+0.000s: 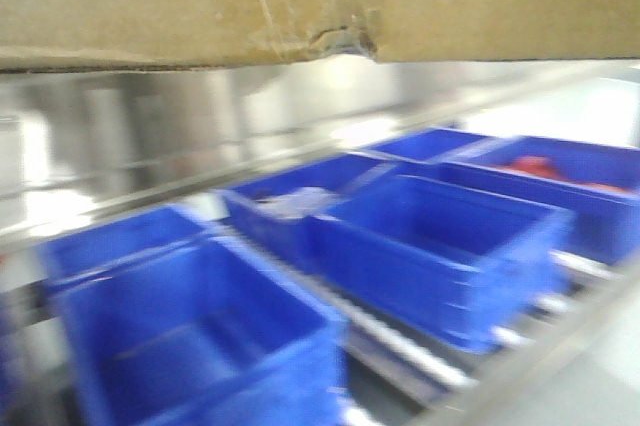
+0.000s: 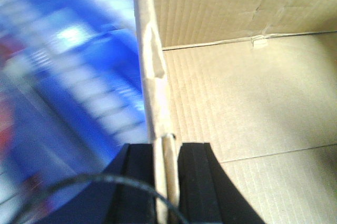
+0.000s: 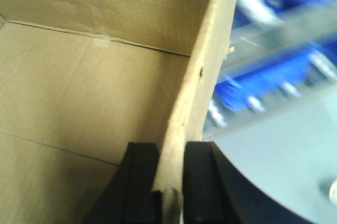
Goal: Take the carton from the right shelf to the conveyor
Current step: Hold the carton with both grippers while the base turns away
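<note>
The tan carton fills the top of the front view, held up in the air, with clear tape and a small tear at its lower edge. My left gripper is shut on the carton's left wall, one black finger inside and one outside. My right gripper is shut on the carton's right wall the same way. Both wrist views look into the empty carton. The steel shelf with its roller tracks lies below and behind the carton. The conveyor is out of view.
Several blue plastic bins stand on the shelf's rollers below the carton; one far right bin holds something red. Blurred blue bins show past the carton in both wrist views. Grey floor lies at the right.
</note>
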Motion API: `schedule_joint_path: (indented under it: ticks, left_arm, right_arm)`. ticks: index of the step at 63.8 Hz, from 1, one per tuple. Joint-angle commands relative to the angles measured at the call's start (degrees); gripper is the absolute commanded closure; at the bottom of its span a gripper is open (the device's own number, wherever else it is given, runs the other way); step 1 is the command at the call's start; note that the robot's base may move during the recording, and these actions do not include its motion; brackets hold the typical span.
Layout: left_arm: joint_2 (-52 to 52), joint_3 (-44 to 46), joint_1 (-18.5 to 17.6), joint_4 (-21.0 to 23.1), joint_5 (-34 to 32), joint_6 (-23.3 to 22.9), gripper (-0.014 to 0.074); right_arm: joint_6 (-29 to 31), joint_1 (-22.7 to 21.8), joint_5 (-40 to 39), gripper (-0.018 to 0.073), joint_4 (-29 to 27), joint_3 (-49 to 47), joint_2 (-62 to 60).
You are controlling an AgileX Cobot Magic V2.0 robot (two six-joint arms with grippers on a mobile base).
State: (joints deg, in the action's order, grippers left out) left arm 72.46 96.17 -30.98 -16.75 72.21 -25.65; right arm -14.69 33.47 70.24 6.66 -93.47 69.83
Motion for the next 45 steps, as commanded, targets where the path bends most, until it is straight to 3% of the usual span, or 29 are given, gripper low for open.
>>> schedule_joint_path:
  ticks: [1,45]
  left_arm:
    - [-0.18,0.55,-0.7,0.62,-2.25,-0.38,0.0614]
    - [-0.18,0.55,-0.7,0.5,-2.25,-0.38,0.0614]
  right_arm:
    - [0.65,-0.12,-3.85,0.0628,-1.18,-0.08,-0.91]
    - [0.65,-0.12,-3.85,0.0628,-1.18,-0.08,-0.91]
